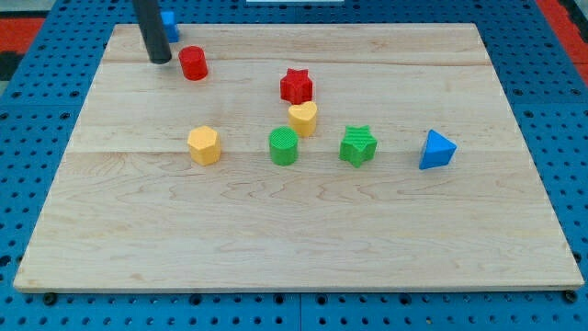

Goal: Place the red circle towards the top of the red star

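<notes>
The red circle (193, 63), a short red cylinder, stands near the view's top left of the wooden board (294, 230). The red star (296, 85) lies to its right and slightly lower, near the top middle. My tip (160, 60) rests on the board just left of the red circle, a small gap apart from it. The dark rod rises from it out of the view's top.
A yellow heart (303, 118) sits just below the red star. A yellow hexagon (204, 145), green circle (284, 146), green star (357, 145) and blue triangle (436, 150) form a row across the middle. A blue block (169, 24) sits behind the rod at the top edge.
</notes>
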Tool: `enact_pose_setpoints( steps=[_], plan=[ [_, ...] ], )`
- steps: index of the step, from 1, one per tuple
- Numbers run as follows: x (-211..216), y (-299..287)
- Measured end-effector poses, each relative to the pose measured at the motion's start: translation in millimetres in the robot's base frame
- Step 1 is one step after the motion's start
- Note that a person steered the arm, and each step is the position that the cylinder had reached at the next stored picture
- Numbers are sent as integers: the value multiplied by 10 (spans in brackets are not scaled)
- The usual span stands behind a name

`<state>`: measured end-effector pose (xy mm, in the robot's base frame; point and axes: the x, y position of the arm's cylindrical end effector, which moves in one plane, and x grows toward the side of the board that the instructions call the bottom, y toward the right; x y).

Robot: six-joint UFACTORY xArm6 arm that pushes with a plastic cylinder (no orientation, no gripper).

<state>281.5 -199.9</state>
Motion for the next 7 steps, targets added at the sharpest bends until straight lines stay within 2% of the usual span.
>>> enact_pose_setpoints(
  steps=[4, 6, 7],
  plan=[
    [-10, 915],
    [267, 891],
    [238, 994]
  ],
)
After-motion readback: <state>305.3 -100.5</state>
